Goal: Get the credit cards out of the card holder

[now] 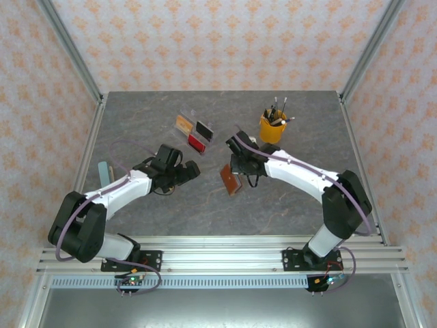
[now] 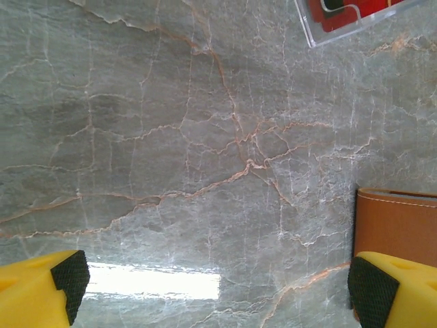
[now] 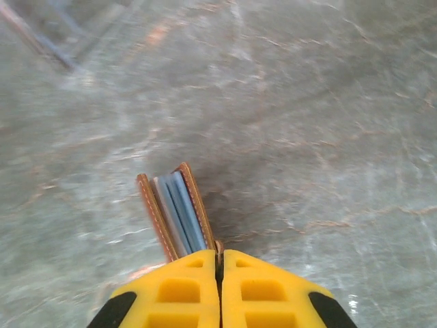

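The card holder (image 3: 156,213) is held on edge, slightly parted, directly ahead of the right gripper (image 3: 220,263). Pale blue-grey pockets are seen between its brown covers. The jaws are clenched, finger against finger, with one cover's edge pinched in the seam. From above, the card holder (image 1: 232,180) is seen over the counter (image 1: 273,205), between the arms. The left gripper (image 2: 218,283) is released, jaws spread wide over bare counter. The card holder (image 2: 396,225) is seen just beside one pad (image 2: 372,287), outside the gap.
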Available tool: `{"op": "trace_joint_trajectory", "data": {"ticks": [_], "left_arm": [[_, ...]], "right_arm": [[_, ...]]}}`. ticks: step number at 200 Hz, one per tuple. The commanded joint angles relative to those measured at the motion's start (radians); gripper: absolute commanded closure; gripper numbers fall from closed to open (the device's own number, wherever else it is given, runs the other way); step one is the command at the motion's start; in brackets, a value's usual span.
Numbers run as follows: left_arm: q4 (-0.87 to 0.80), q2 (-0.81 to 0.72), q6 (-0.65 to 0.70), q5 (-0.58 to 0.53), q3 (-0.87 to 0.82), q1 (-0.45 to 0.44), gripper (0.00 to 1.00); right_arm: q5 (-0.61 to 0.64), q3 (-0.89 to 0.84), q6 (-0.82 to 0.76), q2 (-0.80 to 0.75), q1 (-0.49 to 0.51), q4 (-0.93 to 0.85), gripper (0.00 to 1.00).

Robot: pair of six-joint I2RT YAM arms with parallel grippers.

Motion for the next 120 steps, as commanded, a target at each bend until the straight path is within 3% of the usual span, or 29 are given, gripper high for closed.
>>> {"op": "trace_joint_trajectory", "data": {"ticks": [1,28,69,120], "left_arm": [[-0.025,-0.035,0.014,-0.042,0.002,0.012,0.00],[-0.009,-0.056,-0.001,-0.061,-0.031,0.014,0.00],[0.037,-0.072,-0.004,-0.039,-0.064,0.014,0.00],[0.130,-0.052,0.011,0.101,-0.075,0.014,0.00]], "right_arm": [[-0.112,0.043,-0.044,-0.015,0.008,0.013,0.93],[-0.165,0.058,-0.044,0.002,0.010,0.056,0.93],[-0.135,0.084,-0.077,0.047,0.010,0.028,0.94],[-0.032,0.072,-0.101,0.053,-0.032,-0.020,0.94]]}}
